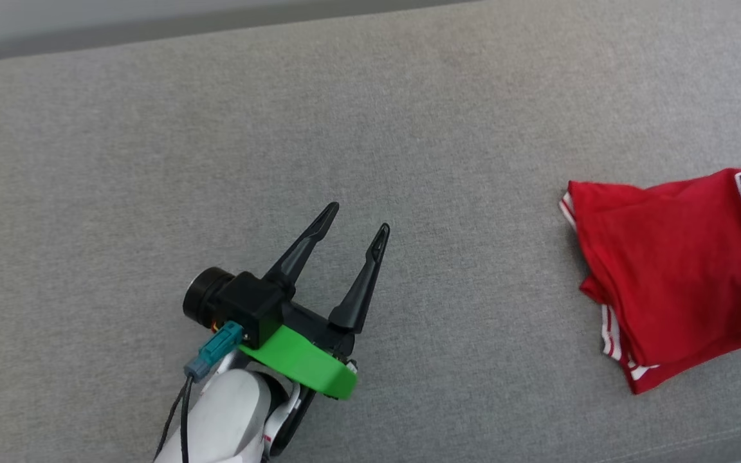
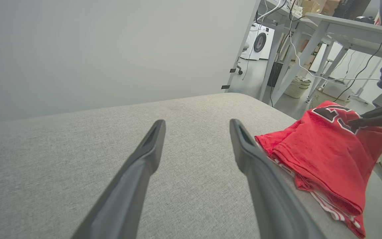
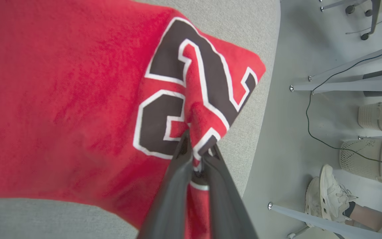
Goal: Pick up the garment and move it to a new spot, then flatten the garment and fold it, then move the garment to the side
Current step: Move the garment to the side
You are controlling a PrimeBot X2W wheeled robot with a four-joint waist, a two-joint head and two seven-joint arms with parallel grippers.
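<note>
The garment (image 1: 673, 263), a red jersey with black white-outlined numbers and striped trim, lies folded at the right end of the grey cushion (image 1: 280, 128). My right gripper (image 3: 198, 147) is shut on a pinched ridge of its cloth at the numbers; in the left wrist view the right gripper (image 2: 355, 122) reaches in from the right onto the garment (image 2: 320, 149). The garment (image 3: 61, 106) covers most of the right wrist view. My left gripper (image 1: 357, 222) hovers open over bare cushion, well left of the garment; the same left gripper (image 2: 197, 127) holds nothing between its fingers.
The cushion's right edge drops to the floor just beyond the garment. Table legs (image 3: 343, 83), cables and white baskets (image 3: 376, 116) stand on the floor there, and a person's foot in a pale shoe (image 3: 327, 196) is close by. A washing machine (image 2: 260, 41) stands further back.
</note>
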